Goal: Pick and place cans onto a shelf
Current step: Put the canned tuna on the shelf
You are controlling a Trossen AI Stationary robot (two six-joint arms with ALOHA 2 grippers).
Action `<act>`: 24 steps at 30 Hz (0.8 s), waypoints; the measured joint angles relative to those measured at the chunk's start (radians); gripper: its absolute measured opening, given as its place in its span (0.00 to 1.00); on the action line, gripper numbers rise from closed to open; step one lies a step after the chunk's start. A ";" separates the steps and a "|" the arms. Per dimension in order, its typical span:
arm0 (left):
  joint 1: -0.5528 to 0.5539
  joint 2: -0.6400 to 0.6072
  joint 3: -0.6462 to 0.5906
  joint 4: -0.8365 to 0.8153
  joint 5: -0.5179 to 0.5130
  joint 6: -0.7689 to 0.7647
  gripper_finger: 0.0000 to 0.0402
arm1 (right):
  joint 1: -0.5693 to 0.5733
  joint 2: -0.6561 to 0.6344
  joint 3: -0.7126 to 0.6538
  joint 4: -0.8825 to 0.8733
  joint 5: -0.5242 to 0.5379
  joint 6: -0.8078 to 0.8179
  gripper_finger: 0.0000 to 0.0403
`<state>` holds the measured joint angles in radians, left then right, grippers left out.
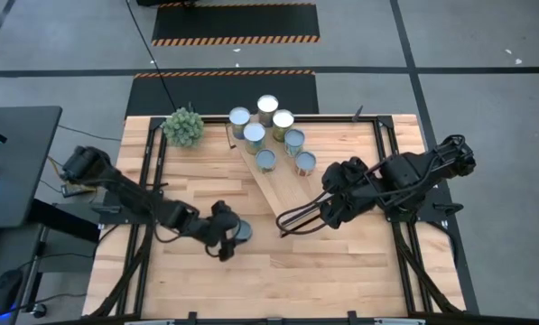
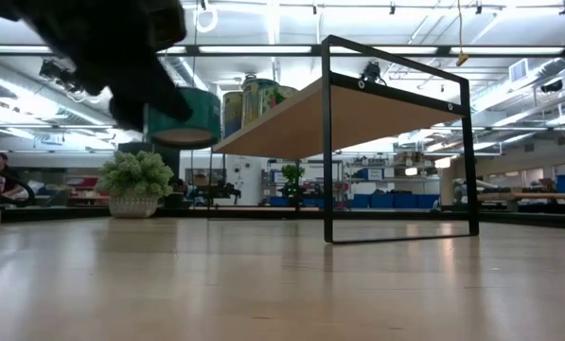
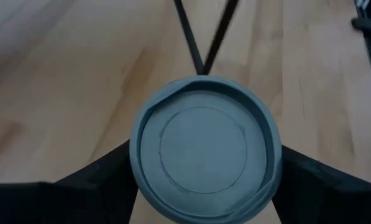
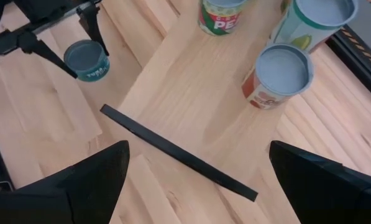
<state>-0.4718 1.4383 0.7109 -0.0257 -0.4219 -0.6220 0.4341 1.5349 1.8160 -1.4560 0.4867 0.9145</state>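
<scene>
Holding the last teal can [image 1: 241,231] clamped in its fingers, clear of the tabletop, the left gripper [image 1: 229,233] sits left of the shelf's [image 1: 287,190] near end. Seven cans [image 1: 293,140] already crowd the shelf's far end. The right gripper [image 1: 326,209] waits over the near end, fingers apart and empty.

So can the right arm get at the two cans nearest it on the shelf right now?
Probably yes. The right gripper hangs open over the shelf's dark-framed end, and the board between it and those cans is bare. The left gripper is off to the side, holding another can.
</scene>
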 joint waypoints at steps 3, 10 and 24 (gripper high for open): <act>0.039 -0.009 0.021 -0.019 0.024 0.007 0.73 | -0.009 0.000 0.000 -0.010 -0.007 -0.001 0.98; 0.115 -0.006 0.186 -0.229 -0.007 0.068 0.73 | -0.013 -0.003 0.000 -0.014 -0.010 -0.031 0.98; 0.305 0.031 0.462 -0.325 -0.029 0.165 0.73 | -0.029 -0.018 0.000 -0.012 0.010 -0.044 0.98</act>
<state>-0.1669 1.4694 1.1734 -0.3509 -0.4506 -0.4567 0.4047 1.5166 1.8160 -1.4681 0.4965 0.8701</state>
